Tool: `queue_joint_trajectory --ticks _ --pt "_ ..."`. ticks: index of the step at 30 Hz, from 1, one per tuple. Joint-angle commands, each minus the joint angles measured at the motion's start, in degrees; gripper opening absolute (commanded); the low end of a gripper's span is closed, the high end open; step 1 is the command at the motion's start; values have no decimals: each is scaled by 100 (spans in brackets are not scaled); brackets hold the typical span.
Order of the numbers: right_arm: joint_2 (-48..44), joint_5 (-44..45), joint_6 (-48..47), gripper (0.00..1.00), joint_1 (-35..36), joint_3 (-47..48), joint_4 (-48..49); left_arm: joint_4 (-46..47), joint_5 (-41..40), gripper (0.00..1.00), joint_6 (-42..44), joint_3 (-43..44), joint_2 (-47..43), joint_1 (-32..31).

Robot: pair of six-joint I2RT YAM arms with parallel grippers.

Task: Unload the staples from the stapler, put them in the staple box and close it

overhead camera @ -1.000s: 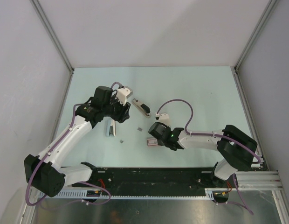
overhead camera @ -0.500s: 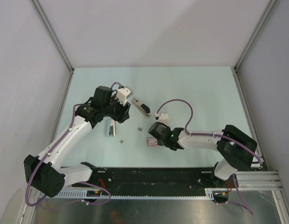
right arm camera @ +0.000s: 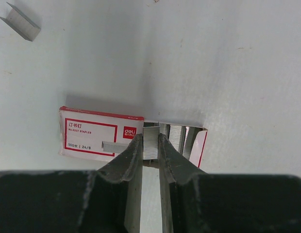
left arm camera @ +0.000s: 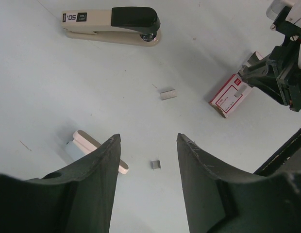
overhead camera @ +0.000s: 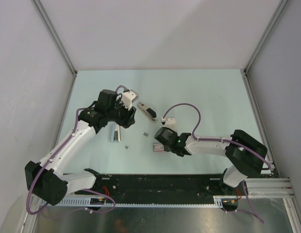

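Nothing has shifted since the earlier frames: both arms hold the same pose and every item lies where it did.

The stapler point(overhead camera: 147, 111) lies closed on the table point(overhead camera: 204, 92) just above centre of the top view, apart from both claws. In the left wrist view it sits along the top edge.

The left claw point(left arm camera: 148, 141) hangs over the table about half open, with nothing between its fingers. A pale blue and pink item lies left of centre, just below this claw. In the wrist view it is partly hidden behind its left finger. Two fragments point(left arm camera: 168, 94) point(left arm camera: 156, 165) lie loose nearby.

The right claw point(right arm camera: 149, 141) is narrow, pinched on a silvery strip point(right arm camera: 151, 128) at the open end of the box point(right arm camera: 99, 132). That box lies low in the centre of the top view.
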Motion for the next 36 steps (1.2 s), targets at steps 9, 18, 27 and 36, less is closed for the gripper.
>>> queue_joint_trajectory --ticks 9,18,27,36 --pt "-205 71 -9 27 27 -48 -25 -31 145 56 255 80 -127 -58" --pt "-407 69 -29 31 24 -48 -29 -45 166 56 257 93 -139 -74" --pt "-683 -122 -311 22 -402 -32 293 -57 198 56 237 125 -110 -93" --pt "-162 -385 -661 15 -826 77 812 -73 190 56 245 139 -73 -112"
